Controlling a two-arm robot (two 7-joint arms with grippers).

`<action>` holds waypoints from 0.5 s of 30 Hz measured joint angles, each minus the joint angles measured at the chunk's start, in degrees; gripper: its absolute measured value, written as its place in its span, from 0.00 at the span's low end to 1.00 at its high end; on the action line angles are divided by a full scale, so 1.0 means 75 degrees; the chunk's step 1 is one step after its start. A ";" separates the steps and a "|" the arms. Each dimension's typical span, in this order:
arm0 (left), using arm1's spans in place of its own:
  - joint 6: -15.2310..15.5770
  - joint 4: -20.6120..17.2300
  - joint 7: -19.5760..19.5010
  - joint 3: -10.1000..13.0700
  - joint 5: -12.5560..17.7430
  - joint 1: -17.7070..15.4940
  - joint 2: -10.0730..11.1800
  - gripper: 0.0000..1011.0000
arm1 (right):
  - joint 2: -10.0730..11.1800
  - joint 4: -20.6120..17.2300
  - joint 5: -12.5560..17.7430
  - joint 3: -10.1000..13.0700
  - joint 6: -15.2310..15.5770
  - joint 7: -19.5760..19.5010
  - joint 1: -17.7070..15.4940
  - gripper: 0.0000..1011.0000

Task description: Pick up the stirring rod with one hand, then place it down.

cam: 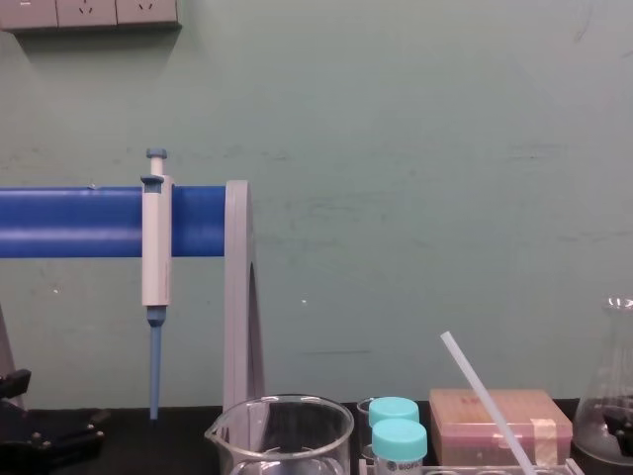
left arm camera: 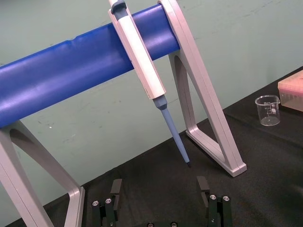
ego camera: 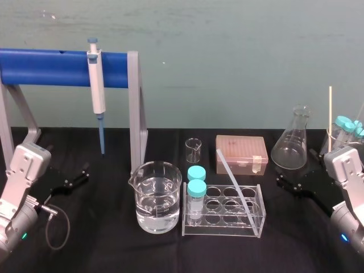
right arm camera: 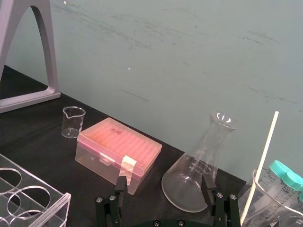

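Stirring rod [ego camera: 236, 182] leans in the tube rack [ego camera: 227, 232], top tilted left. Right gripper [ego camera: 291, 183] is low on the desk and nearer, fingers apart. Left gripper [ego camera: 77, 176] is parked by the stand, fingers apart. Pinch the rod's free upper end and draw it out along its slant.

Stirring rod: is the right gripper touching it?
Apart. Head view: the stirring rod leans in the tube rack; the open right gripper sits to the rack's right, plain gap between.

The left hand [left arm camera: 159, 183], spread wide, faces the pipette [left arm camera: 139, 56] hanging on the blue bar [left arm camera: 61, 78], a small beaker [left arm camera: 268, 109] well aside.
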 joint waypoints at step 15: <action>0.0000 0.0000 0.0000 0.0000 0.0000 0.0000 0.0000 0.99 | 0.0000 0.0001 0.0000 0.0000 0.0000 0.0000 0.0000 0.99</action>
